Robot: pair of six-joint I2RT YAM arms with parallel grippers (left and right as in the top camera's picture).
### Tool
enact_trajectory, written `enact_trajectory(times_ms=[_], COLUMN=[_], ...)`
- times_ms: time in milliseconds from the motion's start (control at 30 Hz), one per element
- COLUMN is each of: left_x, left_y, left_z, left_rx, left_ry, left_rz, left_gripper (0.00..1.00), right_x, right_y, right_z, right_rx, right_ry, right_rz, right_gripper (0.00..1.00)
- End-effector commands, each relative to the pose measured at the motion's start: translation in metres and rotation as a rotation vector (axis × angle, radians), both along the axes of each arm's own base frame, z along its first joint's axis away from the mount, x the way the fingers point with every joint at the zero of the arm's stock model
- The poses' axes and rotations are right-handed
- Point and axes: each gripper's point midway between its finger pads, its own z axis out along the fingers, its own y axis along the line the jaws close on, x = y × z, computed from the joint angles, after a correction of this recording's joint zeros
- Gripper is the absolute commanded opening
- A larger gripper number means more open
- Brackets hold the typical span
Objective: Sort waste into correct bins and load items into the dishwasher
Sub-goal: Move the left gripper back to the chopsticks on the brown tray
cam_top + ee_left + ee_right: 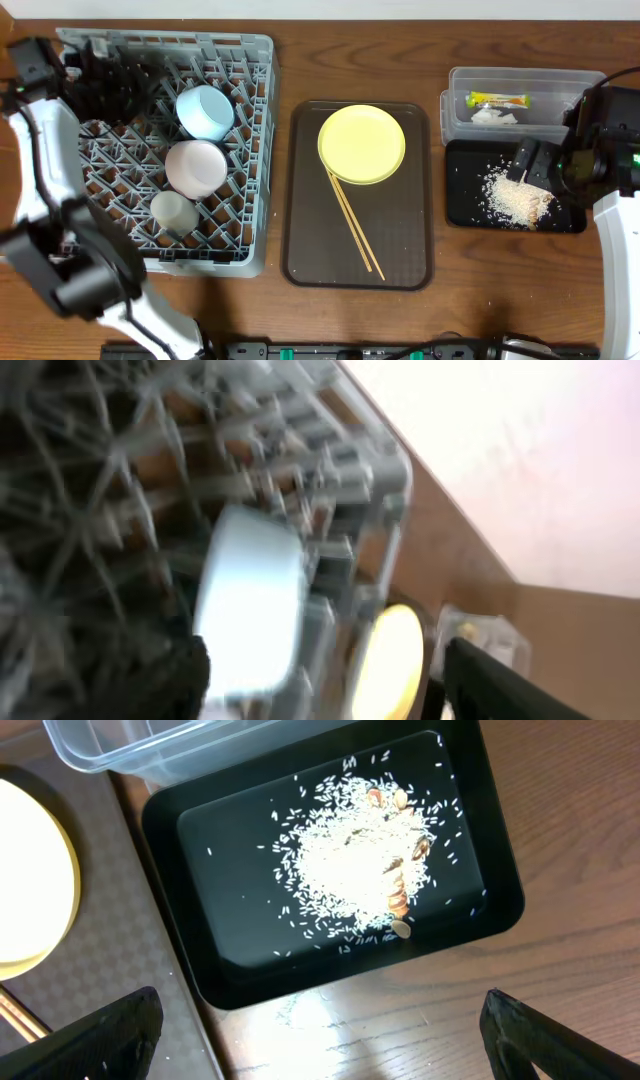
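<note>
- Filling the left of the overhead view, the grey dish rack [230,45] carries the light blue bowl [205,110], the pinkish-white bowl [195,165] and a small pale cup [172,210]. The left gripper [325,660] hangs over its upper part, fingers spread, nothing held.
- Centre frame, first worry: the yellow plate [362,143] lies flat on the brown serving tray [400,240]. Its low rim gives fingers little to bite on, so I'd expect a skid rather than a lift.
- Upper right, the clear tub [560,85] has the snack wrapper [497,99] and the paper scrap [492,117] inside. No danger there.
- Just below it, the right gripper [320,1010] hovers wide open and empty above the black tray [225,870]. If it dips too low, the rice grains [350,870] scatter over the rim.
- Slimmest risk: the chopsticks [355,220] end right at the plate's lower-left edge, so a sliding plate would roll them. They also look thin enough to drop through the rack's lattice.
- Count, big to small: one rack, one serving tray, one tub, one black tray, one plate, two bowls, one cup, two chopsticks, one wrapper, one scrap, grains beyond counting.
</note>
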Motion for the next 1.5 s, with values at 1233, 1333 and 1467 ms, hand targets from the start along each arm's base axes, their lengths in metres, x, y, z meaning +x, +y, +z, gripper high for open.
enact_trajectory(times_ms=[1233, 1333, 1467], left_x=[-0.193, -0.195, -0.198], left_y=[-0.300, -0.298, -0.296], left_z=[-0.144, -0.156, -0.172], left_rx=[0.619, 0.638, 0.661], left_ry=[0.512, 0.540, 0.581], left_rz=[-0.246, -0.249, -0.255], left_gripper=[0.89, 0.89, 0.89], right_x=[-0.003, -0.003, -0.003], right_y=[-0.002, -0.002, -0.002], right_z=[0.005, 0.005, 0.005], right_rx=[0.002, 0.002, 0.002], right_ry=[0.002, 0.002, 0.002], right_rz=[-0.008, -0.008, -0.008], right_gripper=[0.99, 0.99, 0.99])
